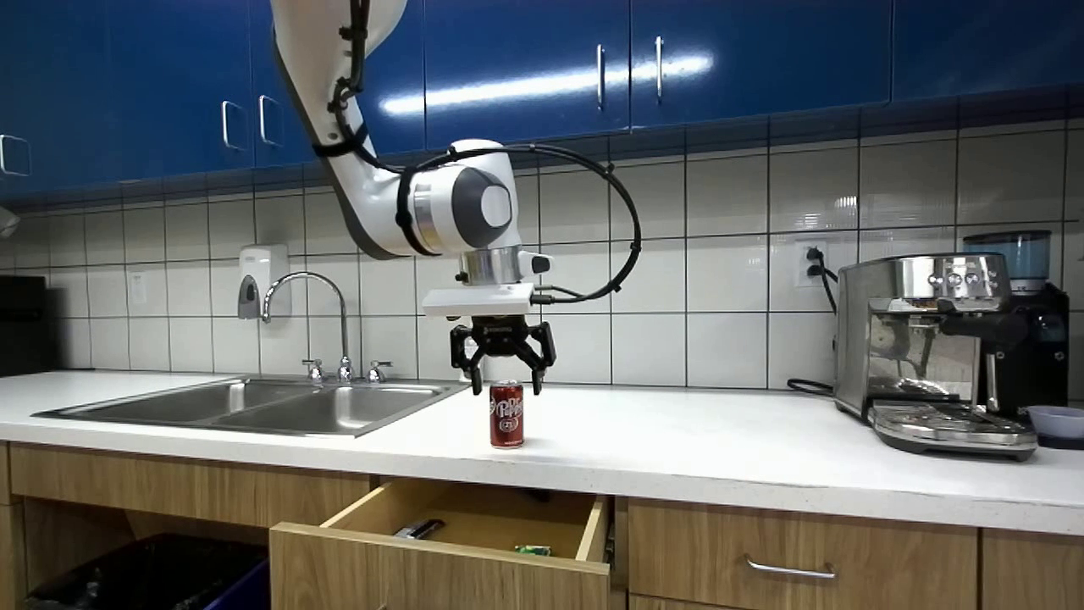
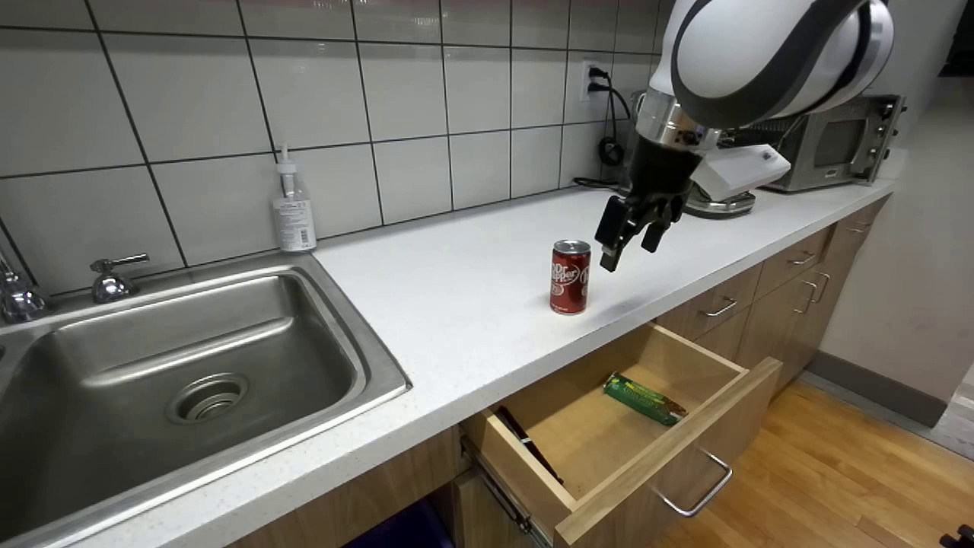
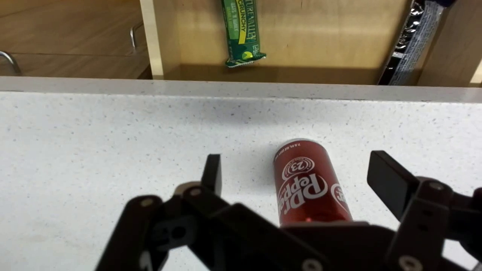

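The soda can (image 2: 570, 281) is being borne upright by the surface (image 2: 456, 251), near the open drawer (image 2: 670, 444). Nearby, the claw (image 1: 507, 390) is being held with jaws apart, nothing gripped. Slipping and easy denting are being expected; a gentle mid-height hold is being advised.

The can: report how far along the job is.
Looks done: the drawer stands open. Under way: the hand is open close to the can, gaps showing either side of it in the wrist view. Left, it seems: the grip itself, since the can stands upright on the counter, unheld.
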Robot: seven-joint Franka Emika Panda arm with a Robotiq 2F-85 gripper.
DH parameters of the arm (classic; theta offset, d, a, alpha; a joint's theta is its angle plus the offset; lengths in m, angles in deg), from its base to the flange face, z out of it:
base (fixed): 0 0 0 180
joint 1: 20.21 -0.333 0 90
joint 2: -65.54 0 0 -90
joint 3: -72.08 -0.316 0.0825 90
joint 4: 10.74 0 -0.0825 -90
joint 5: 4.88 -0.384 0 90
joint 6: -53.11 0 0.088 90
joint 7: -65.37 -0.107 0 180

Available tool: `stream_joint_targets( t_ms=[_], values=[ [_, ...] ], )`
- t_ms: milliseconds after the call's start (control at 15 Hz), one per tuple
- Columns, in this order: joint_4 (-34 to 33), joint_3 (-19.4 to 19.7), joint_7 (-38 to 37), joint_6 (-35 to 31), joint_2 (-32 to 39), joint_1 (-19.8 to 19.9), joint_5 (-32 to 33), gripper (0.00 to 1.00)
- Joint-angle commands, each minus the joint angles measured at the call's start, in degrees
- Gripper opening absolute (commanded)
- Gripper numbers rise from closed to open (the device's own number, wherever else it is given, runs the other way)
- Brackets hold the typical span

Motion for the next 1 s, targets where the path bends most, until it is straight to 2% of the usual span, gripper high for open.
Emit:
stream_joint_targets(
  t_ms=[0, 333, 400, 933],
  values=[
    [-4.23, -0.2, 0.91, 3.11, 2.08, -0.11, 0.56, 1.0],
    [-8.37, -0.31, 0.72, 5.22, 5.09, -0.3, 0.74, 1.0],
    [-5.1, -0.25, -0.1, 2.52, 3.3, -0.23, 0.12, 1.0],
    [-6.77, -0.32, -0.11, 2.98, 4.86, -0.22, 0.14, 1.0]
  ],
)
